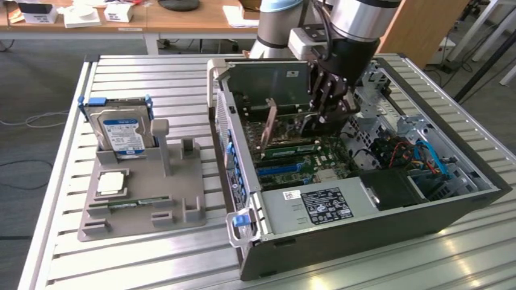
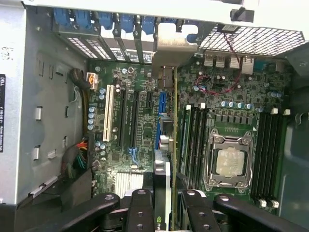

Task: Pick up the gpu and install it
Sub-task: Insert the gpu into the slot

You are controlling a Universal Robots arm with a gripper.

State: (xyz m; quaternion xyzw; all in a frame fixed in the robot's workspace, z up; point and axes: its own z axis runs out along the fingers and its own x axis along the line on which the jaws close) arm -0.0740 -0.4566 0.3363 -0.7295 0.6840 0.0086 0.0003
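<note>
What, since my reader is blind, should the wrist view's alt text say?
The gripper clamps the gpu, seen edge-on, upright over the motherboard inside an open computer case. The card's metal bracket reaches the case's slotted rear wall; a CPU socket lies nearby.

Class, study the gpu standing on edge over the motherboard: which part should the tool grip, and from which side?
Pinch the gpu by its two flat faces near the upper edge, at the end away from the metal bracket, coming from above. It stands on edge, so those faces suit a pinch; the tool holds it this way.
</note>
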